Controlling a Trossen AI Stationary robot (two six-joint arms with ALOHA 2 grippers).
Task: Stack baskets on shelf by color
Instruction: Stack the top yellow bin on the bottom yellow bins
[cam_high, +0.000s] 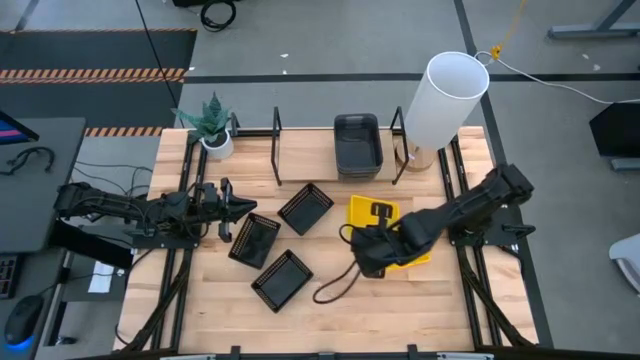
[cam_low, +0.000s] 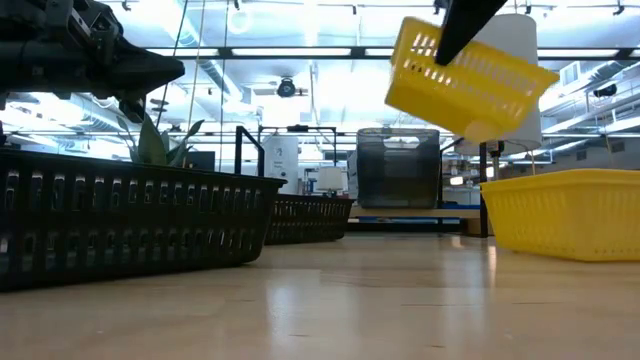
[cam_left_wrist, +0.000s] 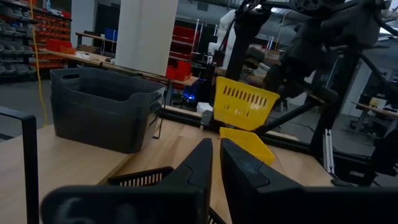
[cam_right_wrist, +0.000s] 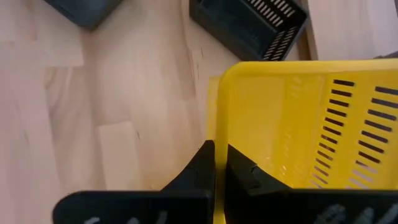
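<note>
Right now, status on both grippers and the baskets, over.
Right gripper shut on yellow basket, lifted clear of table. Left gripper nearly closed, empty, above black baskets. Grey baskets stacked on shelf. Path clear.

One yellow basket (cam_low: 468, 78) hangs tilted above another (cam_low: 565, 211); three black baskets (cam_high: 280, 240) lie left; grey baskets (cam_high: 357, 143) sit on the far shelf (cam_high: 300, 150).

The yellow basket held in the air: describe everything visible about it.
The lifted yellow basket is a small bright plastic tray with slotted side walls and a solid rim. It hangs tilted above the table, clear of the wood. The right gripper is shut on its rim, one finger on each side of the wall. More yellow rests on the table beneath it; how many baskets lie there cannot be told. Nothing else touches it.
</note>
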